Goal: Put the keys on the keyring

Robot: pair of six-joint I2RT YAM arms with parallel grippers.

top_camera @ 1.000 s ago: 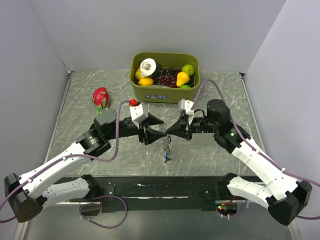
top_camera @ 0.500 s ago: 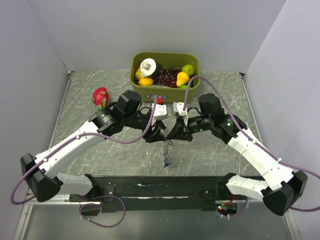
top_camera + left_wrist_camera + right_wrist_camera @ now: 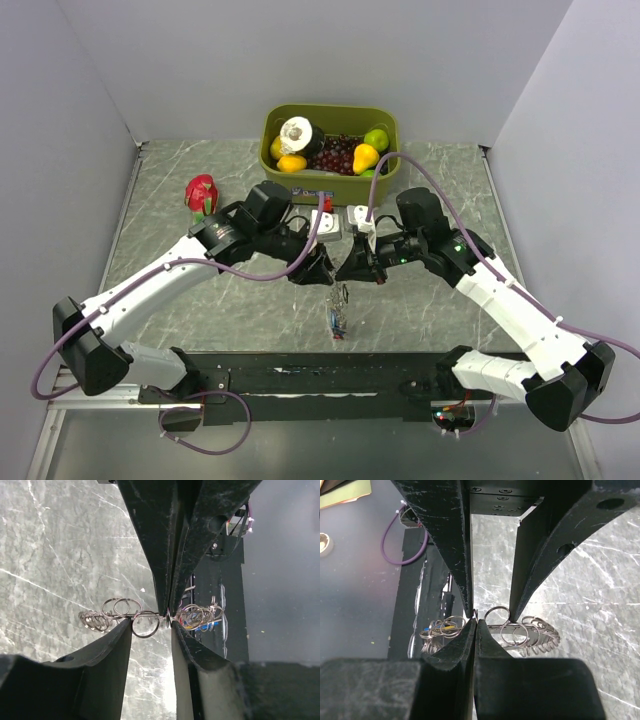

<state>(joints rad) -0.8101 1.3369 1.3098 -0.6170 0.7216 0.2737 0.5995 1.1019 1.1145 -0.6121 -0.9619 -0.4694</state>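
The keyring [image 3: 335, 283] hangs above the table between both grippers. My right gripper [image 3: 475, 622] is shut on its thin wire. My left gripper [image 3: 151, 625] stands open, its fingertips [image 3: 127, 627] astride the wire and a small split ring. In the left wrist view the keyring [image 3: 117, 611] runs sideways, with coiled loops at its left end. The keys [image 3: 200, 617], a bunch showing blue and yellow, hang on the wire past the right gripper's shut fingers. They show as keys [image 3: 442, 627] in the right wrist view and dangle as keys [image 3: 337, 318] in the top view.
A green bin [image 3: 330, 187] of fruit and a tape roll stands just behind the grippers. A red fruit [image 3: 201, 193] lies at the back left. A dark rail [image 3: 320, 375] runs along the near edge. Grey walls close in both sides.
The left arm has swung its elbow back and right toward the bin, and the left gripper has come down. Both grippers stayed at the keyring, and the keys still hang below.
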